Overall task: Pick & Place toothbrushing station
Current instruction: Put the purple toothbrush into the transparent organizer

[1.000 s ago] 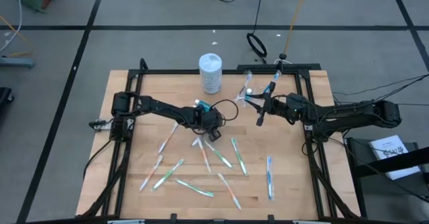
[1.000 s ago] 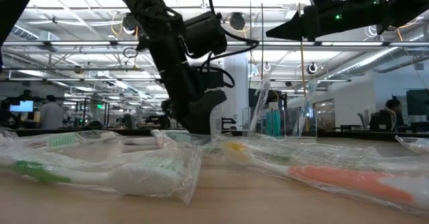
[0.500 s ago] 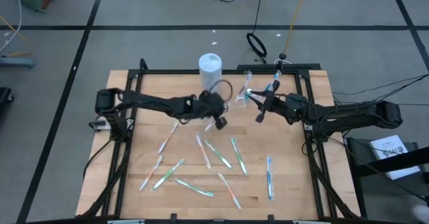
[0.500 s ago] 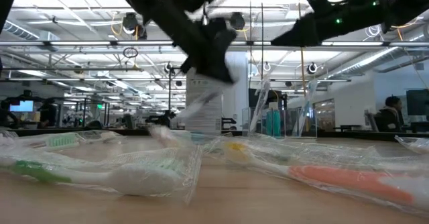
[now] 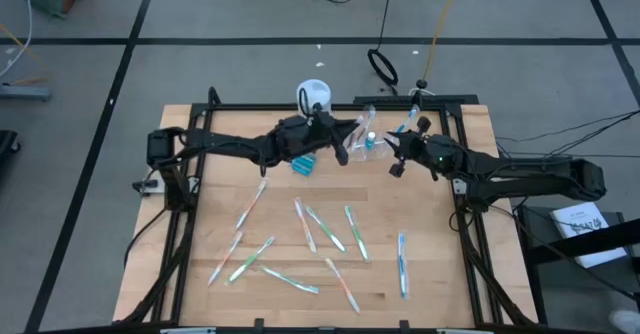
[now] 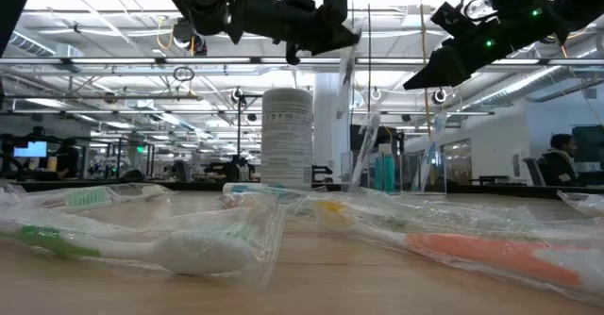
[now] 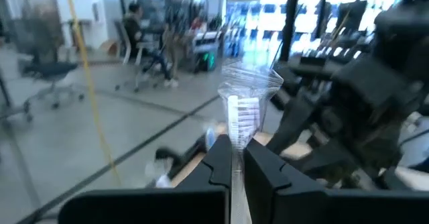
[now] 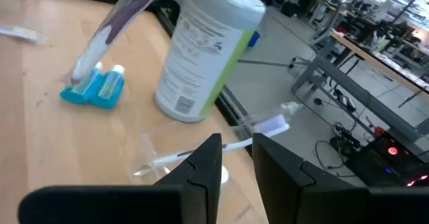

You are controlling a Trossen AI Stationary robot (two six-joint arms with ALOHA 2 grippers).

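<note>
Since the earlier frame, the left end effector (image 5: 341,150) has risen from the middle of the counter (image 5: 190,224) toward its far edge, pinching a wrapped toothbrush (image 7: 242,113) beside the clear cup (image 5: 367,139). Facing it, the right end effector (image 5: 393,150) is partly open and empty. Blue tubes (image 5: 304,164) lie near the white canister (image 5: 313,95). More toothbrushes (image 5: 330,231) are scattered nearer the front.

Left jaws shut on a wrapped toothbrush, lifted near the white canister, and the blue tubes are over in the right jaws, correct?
Not the tubes. The high view shows the blue tubes lying on the table, beneath the left arm. The right gripper is empty. The left gripper is indeed shut on a wrapped toothbrush by the white canister.
</note>
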